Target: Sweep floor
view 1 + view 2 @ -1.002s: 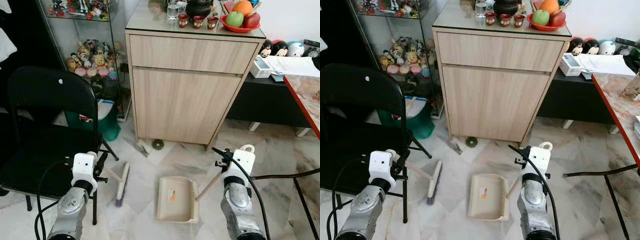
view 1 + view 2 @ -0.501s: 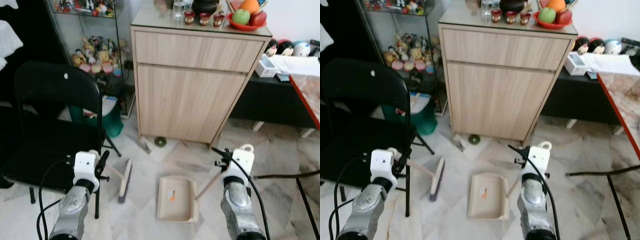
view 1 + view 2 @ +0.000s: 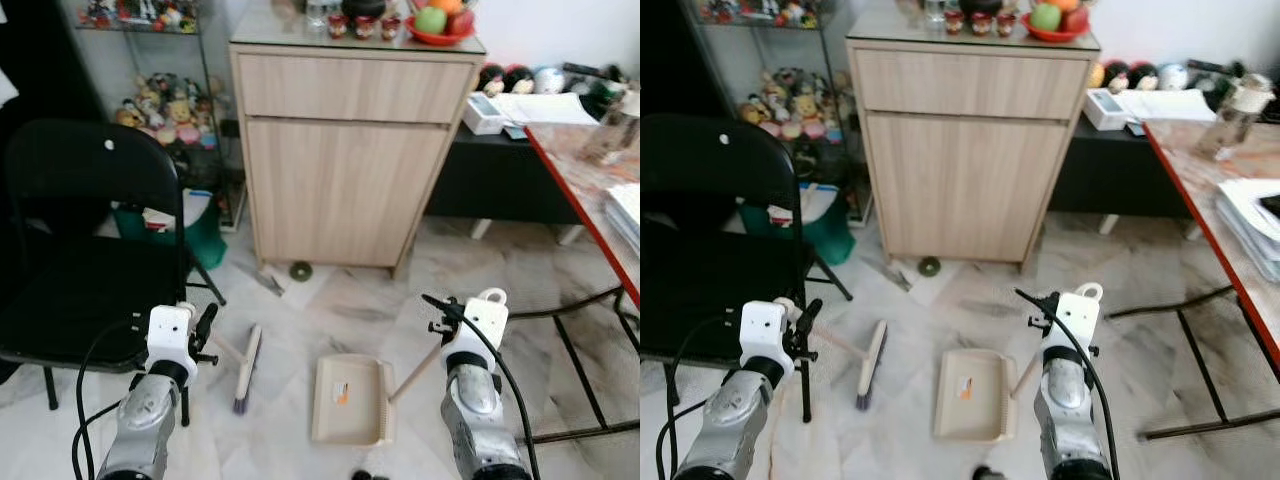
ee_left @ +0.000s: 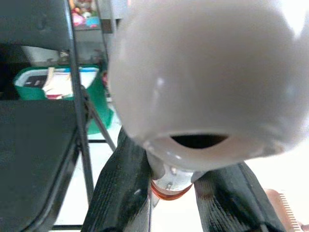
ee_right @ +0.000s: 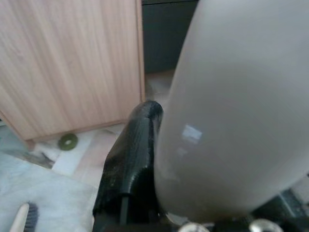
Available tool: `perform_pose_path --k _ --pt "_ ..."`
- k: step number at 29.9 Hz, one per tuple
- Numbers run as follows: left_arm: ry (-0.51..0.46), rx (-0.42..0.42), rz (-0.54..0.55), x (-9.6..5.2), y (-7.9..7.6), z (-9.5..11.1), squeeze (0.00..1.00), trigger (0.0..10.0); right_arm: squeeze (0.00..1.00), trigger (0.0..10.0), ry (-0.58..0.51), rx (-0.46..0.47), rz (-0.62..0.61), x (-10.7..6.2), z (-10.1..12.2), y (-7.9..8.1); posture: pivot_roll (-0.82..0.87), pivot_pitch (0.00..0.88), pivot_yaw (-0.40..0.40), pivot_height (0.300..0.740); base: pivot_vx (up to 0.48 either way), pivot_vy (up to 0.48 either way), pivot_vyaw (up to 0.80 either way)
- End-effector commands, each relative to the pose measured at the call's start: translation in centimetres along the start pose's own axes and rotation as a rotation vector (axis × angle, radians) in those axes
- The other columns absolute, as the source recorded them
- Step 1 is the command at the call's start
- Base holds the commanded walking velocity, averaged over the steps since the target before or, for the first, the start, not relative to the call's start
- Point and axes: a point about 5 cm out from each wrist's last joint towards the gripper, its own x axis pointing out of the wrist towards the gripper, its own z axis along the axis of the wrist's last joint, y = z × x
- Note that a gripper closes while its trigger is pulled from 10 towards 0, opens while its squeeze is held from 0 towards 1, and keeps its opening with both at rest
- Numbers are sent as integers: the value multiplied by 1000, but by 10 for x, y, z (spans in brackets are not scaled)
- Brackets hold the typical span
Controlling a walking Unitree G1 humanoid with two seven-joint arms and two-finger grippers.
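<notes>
Left gripper (image 4: 169, 186), fingers clamped on the pale-handled broom (image 3: 246, 368), whose brush lies left of the beige plastic dustpan (image 3: 350, 398), itself gripped by the handle in the right gripper (image 3: 447, 322).

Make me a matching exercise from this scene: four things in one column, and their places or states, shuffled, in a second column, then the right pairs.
Things:
1. broom
2. dustpan
3. fruit bowl
4. black chair

Places or states:
A. on top of the wooden cabinet
B. flat on the floor, handle in the right gripper
C. at the robot's left, by the glass shelf
D. head on the floor, handle in the left gripper

Pairs: 1-D, 2-B, 3-A, 4-C
</notes>
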Motion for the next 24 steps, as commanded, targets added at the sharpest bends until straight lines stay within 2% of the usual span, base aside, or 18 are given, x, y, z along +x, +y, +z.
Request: perform_pose_path --k 1,24 --pt "-25 2 -7 2 -1 6 0 10000 0 10000 -31 8 -9 2 6 -3 -41 82 -44 740 -274 0 0" --pt "-25 9 -7 4 1 8 0 10000 0 10000 -10 16 3 2 3 1 -33 85 -39 740 -265 0 0"
